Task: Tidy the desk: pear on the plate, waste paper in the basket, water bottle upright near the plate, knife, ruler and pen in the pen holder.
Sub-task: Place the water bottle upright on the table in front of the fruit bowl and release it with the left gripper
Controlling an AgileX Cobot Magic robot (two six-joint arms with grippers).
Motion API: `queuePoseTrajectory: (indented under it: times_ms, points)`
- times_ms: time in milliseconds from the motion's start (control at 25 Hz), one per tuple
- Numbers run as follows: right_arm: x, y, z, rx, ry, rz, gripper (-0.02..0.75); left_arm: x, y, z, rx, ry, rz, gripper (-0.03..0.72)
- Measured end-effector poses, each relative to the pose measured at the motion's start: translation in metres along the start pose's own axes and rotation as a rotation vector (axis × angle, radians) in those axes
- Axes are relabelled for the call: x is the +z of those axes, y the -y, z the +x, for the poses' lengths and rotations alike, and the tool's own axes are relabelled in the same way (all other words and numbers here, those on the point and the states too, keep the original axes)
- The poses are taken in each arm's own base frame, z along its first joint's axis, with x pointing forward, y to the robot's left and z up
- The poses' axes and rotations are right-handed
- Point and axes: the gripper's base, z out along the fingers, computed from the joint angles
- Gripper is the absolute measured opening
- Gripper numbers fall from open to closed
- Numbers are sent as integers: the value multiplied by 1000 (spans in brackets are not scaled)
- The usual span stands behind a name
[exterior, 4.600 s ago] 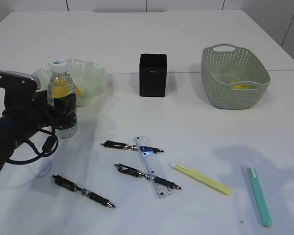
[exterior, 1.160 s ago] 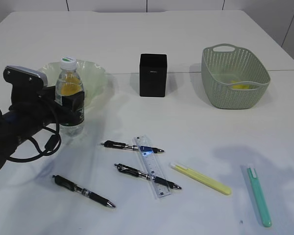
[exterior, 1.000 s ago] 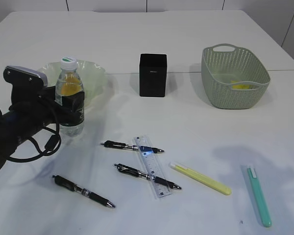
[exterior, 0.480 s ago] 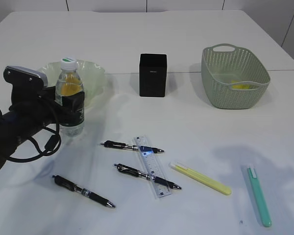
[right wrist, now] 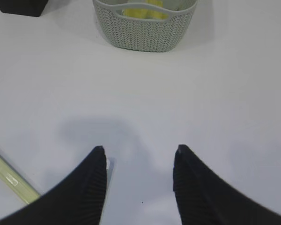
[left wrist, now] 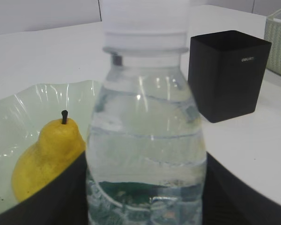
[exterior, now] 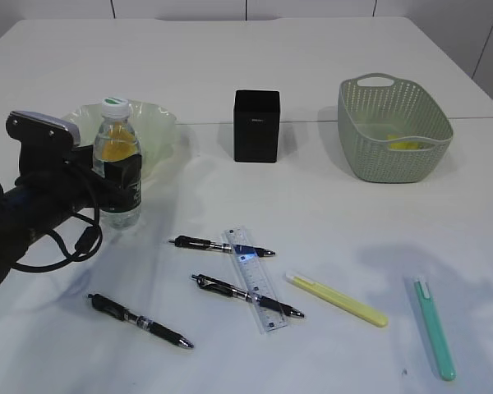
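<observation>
White desk (exterior: 329, 205) runs wide and bare around my left gripper (exterior: 115, 182), which clamps the water bottle (exterior: 118, 164) about its dark label. From the left wrist view the bottle (left wrist: 145, 140) fills the space between the jaws, upright, with the pear (left wrist: 47, 154) lying in the plate (left wrist: 18, 117) just behind and to the left of it.

I judge the step is setting the bottle down beside the plate. To do it well I want the base flat on the desk before I let go, then I would spread the jaws evenly and back straight away along the arm's line so neither finger drags the label and tips it.

Beyond the gripper the ruffled plate rim sits close, so no room to push forward. To its right the pen holder (exterior: 256, 125) stands well apart. Behind, toward me, a black pen (exterior: 140, 321) lies near the retreat path.

My right gripper (right wrist: 138, 180) hangs spread and empty over bare desk, the basket (right wrist: 145, 23) well ahead of it.
</observation>
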Motion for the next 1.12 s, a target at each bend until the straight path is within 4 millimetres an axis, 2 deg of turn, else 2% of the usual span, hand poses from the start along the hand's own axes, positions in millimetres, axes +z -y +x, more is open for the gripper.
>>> queuePoseTrajectory:
  times_ms: [1120]
  points:
    - [0,0,0,0,0,0,351,0,-1,3,-12,-28,-9,452]
